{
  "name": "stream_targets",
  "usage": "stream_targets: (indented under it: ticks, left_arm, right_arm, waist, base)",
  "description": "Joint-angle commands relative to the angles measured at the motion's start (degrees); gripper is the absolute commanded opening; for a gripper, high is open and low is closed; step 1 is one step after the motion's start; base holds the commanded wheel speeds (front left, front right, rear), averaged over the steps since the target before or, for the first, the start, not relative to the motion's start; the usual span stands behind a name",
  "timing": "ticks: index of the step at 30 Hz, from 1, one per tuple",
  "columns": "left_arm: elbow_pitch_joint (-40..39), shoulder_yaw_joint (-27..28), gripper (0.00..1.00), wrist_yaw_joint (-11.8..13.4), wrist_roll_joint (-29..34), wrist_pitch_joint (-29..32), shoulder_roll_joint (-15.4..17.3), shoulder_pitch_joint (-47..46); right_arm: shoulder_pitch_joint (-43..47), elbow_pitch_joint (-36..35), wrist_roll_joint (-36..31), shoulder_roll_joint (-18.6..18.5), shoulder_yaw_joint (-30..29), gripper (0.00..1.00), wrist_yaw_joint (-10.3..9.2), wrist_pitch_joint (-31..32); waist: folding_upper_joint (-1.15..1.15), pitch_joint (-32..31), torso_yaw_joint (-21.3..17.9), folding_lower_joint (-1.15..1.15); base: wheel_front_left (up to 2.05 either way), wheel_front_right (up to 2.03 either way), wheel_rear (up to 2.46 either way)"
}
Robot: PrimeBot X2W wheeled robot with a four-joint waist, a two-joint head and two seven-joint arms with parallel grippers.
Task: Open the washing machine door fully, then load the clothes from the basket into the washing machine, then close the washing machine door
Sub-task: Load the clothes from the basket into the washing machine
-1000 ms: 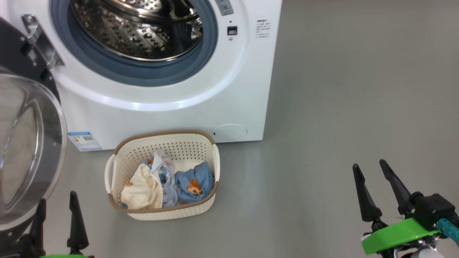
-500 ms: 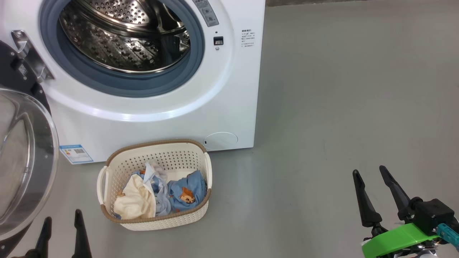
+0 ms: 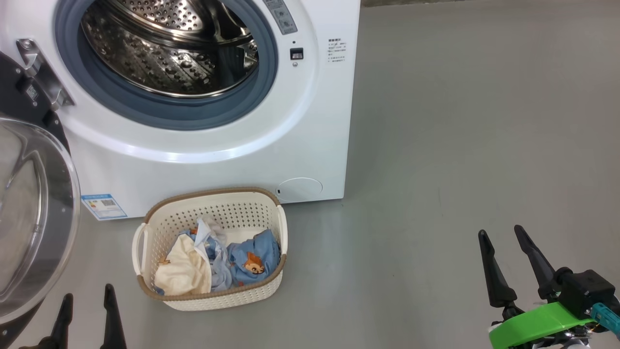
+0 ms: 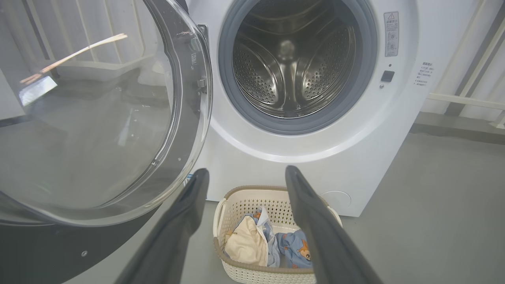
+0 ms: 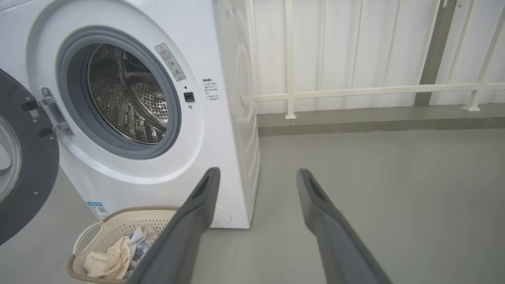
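On the grey floor [image 3: 460,145] stands the washing machine [image 3: 218,160], its drum mouth [image 3: 164,48] unblocked, the washing machine door [image 3: 34,218] swung wide beside the left gripper [image 3: 88,291], the basket [image 3: 227,300] just before the machine holding the clothes [image 3: 252,257], the right gripper [image 3: 500,230] well apart, both grippers spread wide, empty.

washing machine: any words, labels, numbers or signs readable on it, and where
No text reads clearly.
Blue label, washing machine lower front: square code, print too small.
Pale sticker beside the drum: warning triangle, print too small.
Black print block, front panel: blurred.
Small tag on the washing machine door: unreadable.
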Motion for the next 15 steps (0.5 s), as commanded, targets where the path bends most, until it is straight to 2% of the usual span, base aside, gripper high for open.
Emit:
stream_targets:
  ticks: [1, 15]
  left_arm:
    - [-1.0, 1.6, 1.0, 0.2, 0.5, -0.4, 0.8, -1.3]
    - [-0.3, 1.5, 1.0, 0.0, 0.5, -0.4, 0.7, -1.3]
  right_arm:
    - [-0.9, -1.1, -0.4, -0.2, 1.2, 1.0, 0.14, -0.7]
    - [-0.8, -0.5, -0.2, -0.1, 1.2, 1.0, 0.14, -0.7]
  waist:
    - [0.0, -0.1, 0.1, 0.0]
    - [0.0, -0.4, 0.7, 0.0]
  base:
    - [0.0, 0.0, 0.0]
    - [0.0, 0.0, 0.0]
